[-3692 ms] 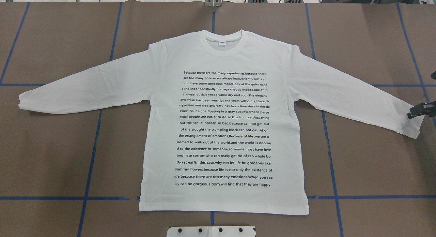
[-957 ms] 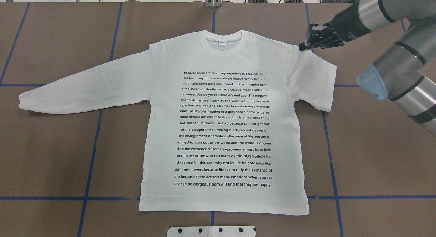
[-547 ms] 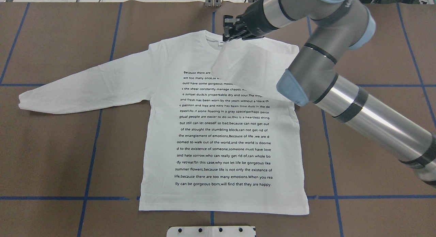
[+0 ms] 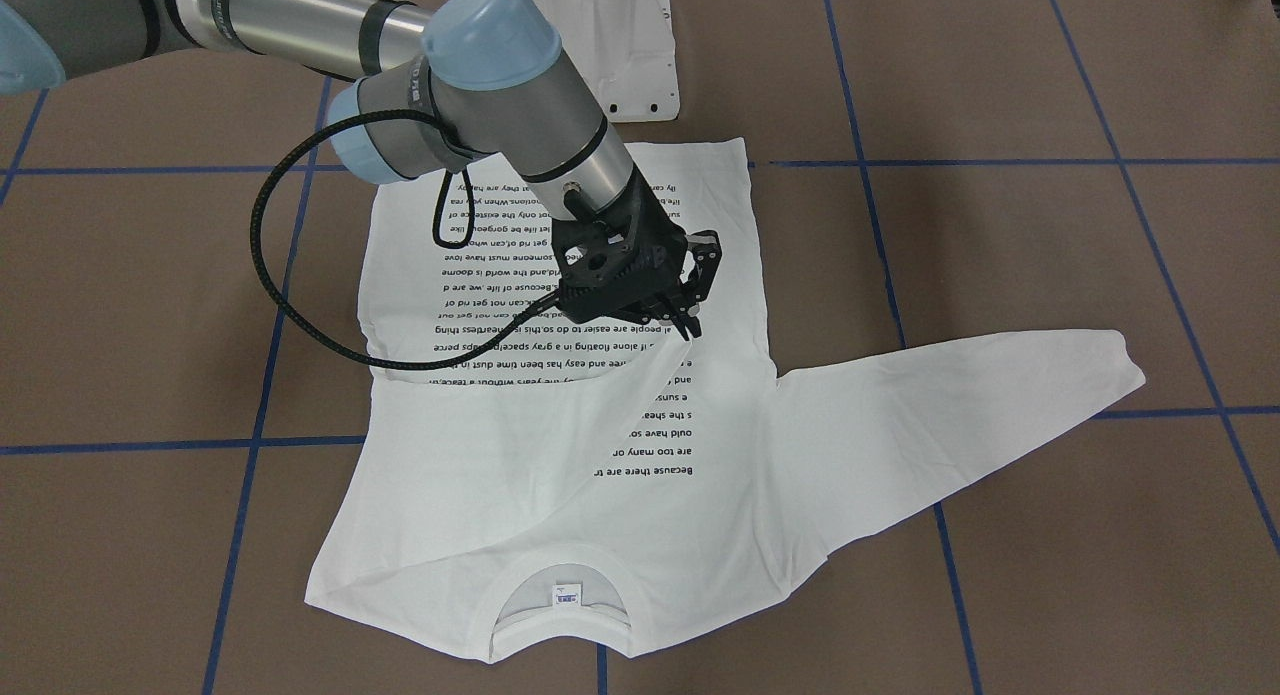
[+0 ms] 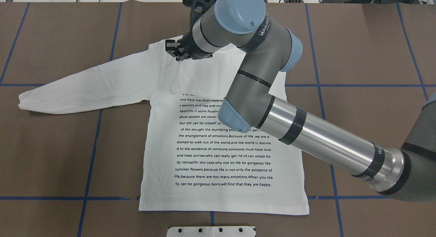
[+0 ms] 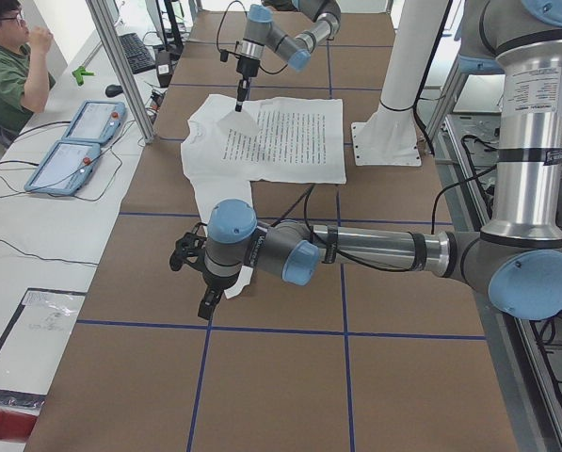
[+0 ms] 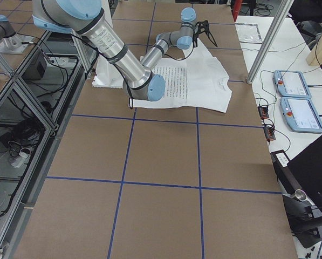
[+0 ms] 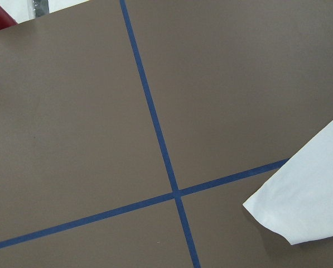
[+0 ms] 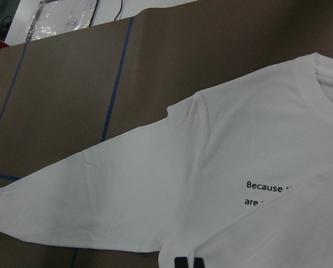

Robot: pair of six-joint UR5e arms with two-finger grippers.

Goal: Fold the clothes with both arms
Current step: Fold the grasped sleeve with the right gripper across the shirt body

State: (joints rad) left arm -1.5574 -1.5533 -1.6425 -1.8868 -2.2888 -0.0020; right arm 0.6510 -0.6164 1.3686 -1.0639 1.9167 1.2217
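The white long-sleeved T-shirt (image 5: 221,155) lies flat, print side up, collar (image 4: 565,595) at the far side from the robot. My right gripper (image 5: 175,53) is shut on the right sleeve's end and holds it lifted over the chest near the left shoulder, also seen in the front-facing view (image 4: 690,325). That sleeve drapes across the upper text. The left sleeve (image 5: 85,87) lies stretched out. My left gripper (image 6: 208,303) hovers beside its cuff (image 8: 305,206); I cannot tell if it is open.
The table is brown paper with blue tape lines (image 5: 92,141). The white pedestal base (image 4: 610,45) stands by the shirt's hem. An operator (image 6: 8,56) and control tablets (image 6: 83,122) are at the far side, behind a metal post (image 6: 120,66).
The right arm swung in from the right, took the right sleeve's end and carried it leftward across the collar and chest to the left shoulder. The sleeve now covers the top text lines.
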